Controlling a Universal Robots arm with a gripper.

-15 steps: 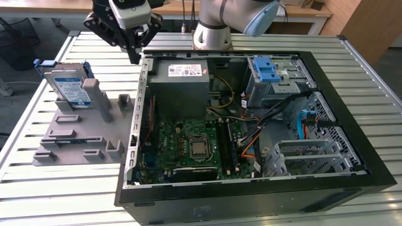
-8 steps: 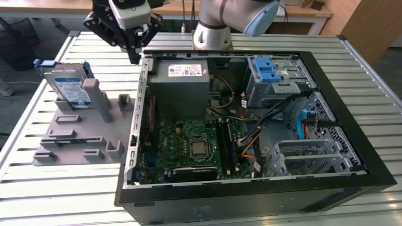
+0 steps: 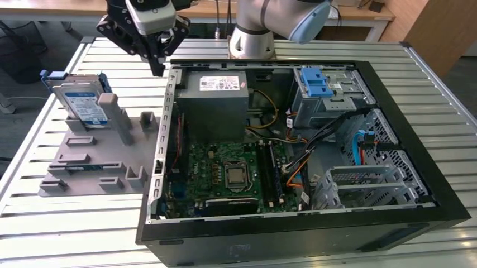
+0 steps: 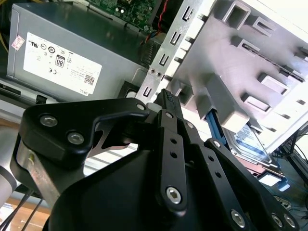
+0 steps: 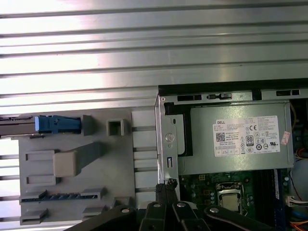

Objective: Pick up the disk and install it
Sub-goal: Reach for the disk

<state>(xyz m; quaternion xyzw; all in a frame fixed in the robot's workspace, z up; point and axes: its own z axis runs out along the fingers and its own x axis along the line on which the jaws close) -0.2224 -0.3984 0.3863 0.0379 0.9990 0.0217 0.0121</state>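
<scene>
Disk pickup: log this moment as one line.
gripper: jaws shut, empty, beside case edge | disk: upright in grey holder, not gripped | install: not done

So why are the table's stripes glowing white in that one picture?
In the first wrist view, light glares off the metal table slats, washing them white; in the exterior view they look bright white too; in the second wrist view the black gripper sits dark against the pale grey rack.
</scene>
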